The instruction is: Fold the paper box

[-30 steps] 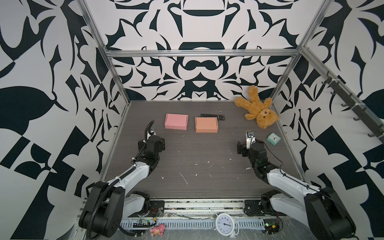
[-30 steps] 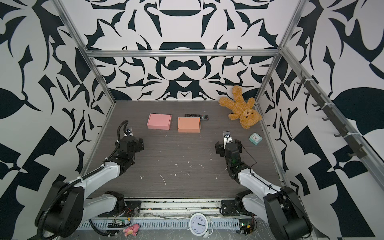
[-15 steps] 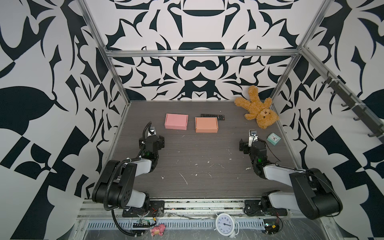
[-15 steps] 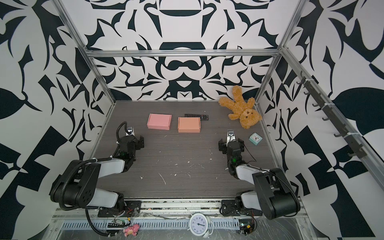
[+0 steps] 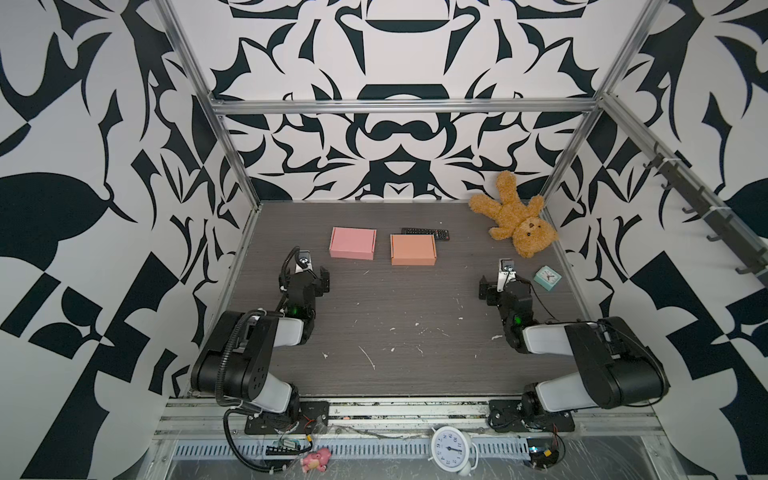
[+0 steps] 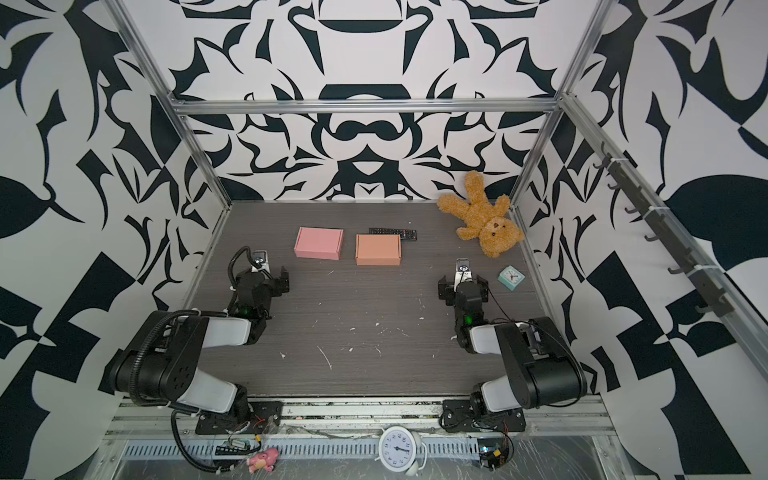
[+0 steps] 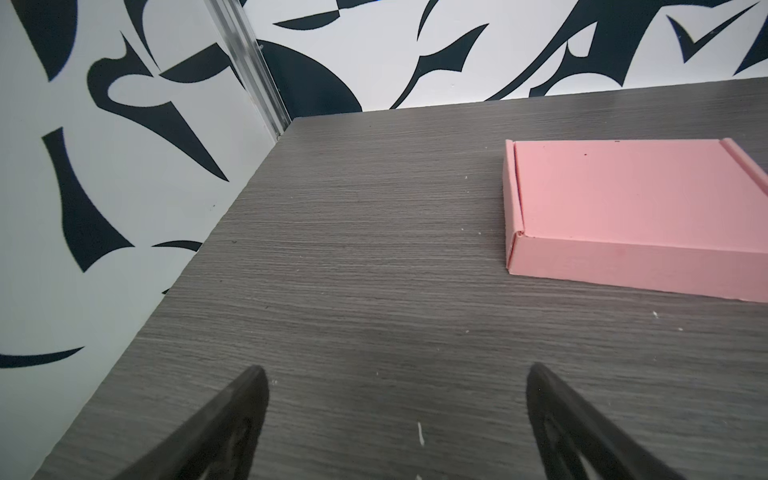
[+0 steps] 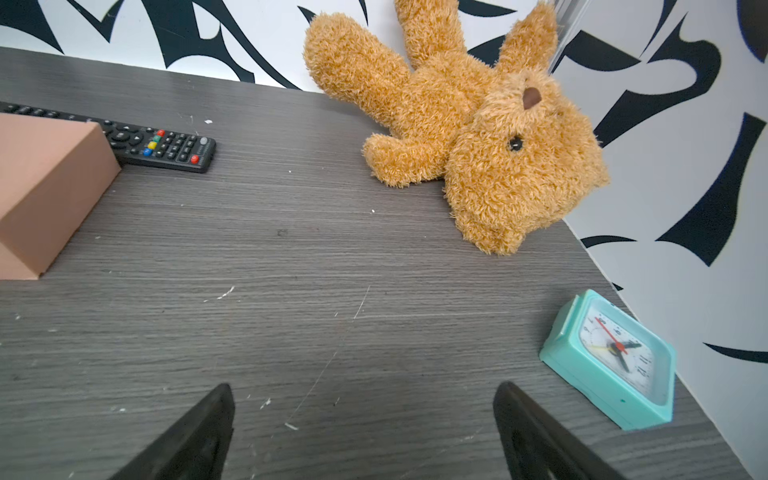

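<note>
Toward the back of the grey surface [image 5: 415,299], the pink paper box [image 5: 353,243] and the orange paper box [image 5: 413,249] lie closed side by side, with a remote [image 5: 425,233] just behind the orange one. The left tool [image 7: 397,372] and the right tool [image 8: 365,388] each hold their jaws wide apart with nothing between them, low over bare surface, well apart from both boxes.

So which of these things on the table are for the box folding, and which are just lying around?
For the job: pink box, orange box, both already closed up.
Just lying about: remote control, teddy bear, small teal clock.
</note>
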